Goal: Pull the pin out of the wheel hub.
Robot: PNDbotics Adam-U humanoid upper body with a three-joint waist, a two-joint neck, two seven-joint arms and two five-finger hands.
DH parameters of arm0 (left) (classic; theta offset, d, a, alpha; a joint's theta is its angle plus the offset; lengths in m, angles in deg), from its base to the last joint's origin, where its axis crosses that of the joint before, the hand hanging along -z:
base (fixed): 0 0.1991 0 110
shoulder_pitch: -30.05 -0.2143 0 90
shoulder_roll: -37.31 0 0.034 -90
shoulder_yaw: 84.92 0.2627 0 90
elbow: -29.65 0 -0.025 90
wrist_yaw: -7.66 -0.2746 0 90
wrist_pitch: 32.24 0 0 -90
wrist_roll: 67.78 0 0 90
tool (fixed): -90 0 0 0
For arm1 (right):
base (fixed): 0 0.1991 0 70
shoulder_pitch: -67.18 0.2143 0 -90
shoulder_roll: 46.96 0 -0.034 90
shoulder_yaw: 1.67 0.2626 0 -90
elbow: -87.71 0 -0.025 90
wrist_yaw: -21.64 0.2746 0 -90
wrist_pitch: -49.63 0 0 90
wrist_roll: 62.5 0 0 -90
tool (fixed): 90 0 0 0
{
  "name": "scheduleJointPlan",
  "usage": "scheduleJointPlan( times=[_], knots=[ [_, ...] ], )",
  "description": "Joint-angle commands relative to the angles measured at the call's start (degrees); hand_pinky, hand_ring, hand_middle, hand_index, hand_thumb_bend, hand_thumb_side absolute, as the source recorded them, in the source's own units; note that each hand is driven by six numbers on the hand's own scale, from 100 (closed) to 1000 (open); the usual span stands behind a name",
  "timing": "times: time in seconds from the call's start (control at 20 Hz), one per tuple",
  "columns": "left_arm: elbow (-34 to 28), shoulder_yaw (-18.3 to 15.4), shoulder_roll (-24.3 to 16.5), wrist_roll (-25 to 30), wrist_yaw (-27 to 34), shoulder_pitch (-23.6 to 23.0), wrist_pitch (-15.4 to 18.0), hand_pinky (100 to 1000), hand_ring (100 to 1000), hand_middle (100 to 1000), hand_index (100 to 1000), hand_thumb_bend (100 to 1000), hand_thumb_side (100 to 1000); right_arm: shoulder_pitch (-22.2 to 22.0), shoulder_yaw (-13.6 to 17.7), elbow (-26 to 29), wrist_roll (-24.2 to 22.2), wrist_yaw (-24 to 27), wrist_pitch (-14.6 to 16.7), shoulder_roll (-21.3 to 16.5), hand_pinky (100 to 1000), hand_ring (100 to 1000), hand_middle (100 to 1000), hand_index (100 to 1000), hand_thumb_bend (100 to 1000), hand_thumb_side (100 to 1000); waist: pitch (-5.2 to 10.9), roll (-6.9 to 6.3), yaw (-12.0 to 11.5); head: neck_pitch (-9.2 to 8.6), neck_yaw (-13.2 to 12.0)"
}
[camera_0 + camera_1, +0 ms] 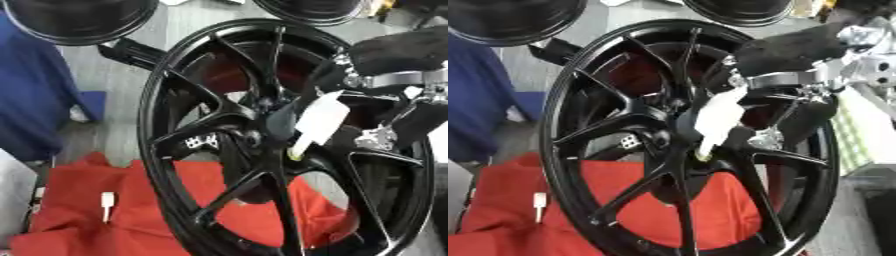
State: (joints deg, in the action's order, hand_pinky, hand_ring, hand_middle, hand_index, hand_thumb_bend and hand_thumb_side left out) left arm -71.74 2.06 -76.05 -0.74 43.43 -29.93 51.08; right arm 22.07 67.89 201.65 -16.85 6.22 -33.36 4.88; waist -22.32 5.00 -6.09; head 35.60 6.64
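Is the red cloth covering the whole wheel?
No. The red cloth lies under and behind the black wheel, whose spokes and rim show bare in front of it.

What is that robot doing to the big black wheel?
The robot's right hand reaches in from the right, over the spokes of a black wheel standing on a red cloth. A white piece sits by the hub under the hand; I cannot tell whether that is the pin or whether the fingers hold it. A small white thing lies on the cloth. The left hand is out of sight.
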Motion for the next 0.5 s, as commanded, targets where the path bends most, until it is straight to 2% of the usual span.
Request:
scheduleJointPlan(
  times=[0.05,0.4,0.45,0.5],
  knots=[
    [-0.5,-0.6,-1.2,-0.2,-0.1,0.5,0.1,645,786,739,787,569,421,1.6,1.8,0.7,1.8,0.2,-0.4,-0.9,850,716,361,443,100,100,1.32,-0.34,0.1,-0.35,0.1],
    [-0.5,-0.6,-1.3,-0.2,-0.1,0.3,0.1,645,786,739,787,568,421,2.8,3.0,0.7,1.2,1.7,-0.4,-1.0,849,712,348,430,100,100,1.49,-0.30,0.2,-0.25,-0.1],
    [-0.4,-0.6,-1.3,-0.2,-0.1,0.3,0.1,646,786,739,787,566,421,2.9,3.1,0.7,1.2,1.7,-0.5,-1.0,841,663,263,344,100,100,1.57,-0.30,0.3,-0.19,-0.2],
    [-0.3,-0.7,-1.3,-0.4,-0.1,0.0,0.2,646,786,739,787,566,421,3.6,3.9,0.7,1.6,1.5,-0.6,-1.0,838,651,250,332,100,100,1.82,-0.31,0.5,0.01,-0.4]
  ],
)
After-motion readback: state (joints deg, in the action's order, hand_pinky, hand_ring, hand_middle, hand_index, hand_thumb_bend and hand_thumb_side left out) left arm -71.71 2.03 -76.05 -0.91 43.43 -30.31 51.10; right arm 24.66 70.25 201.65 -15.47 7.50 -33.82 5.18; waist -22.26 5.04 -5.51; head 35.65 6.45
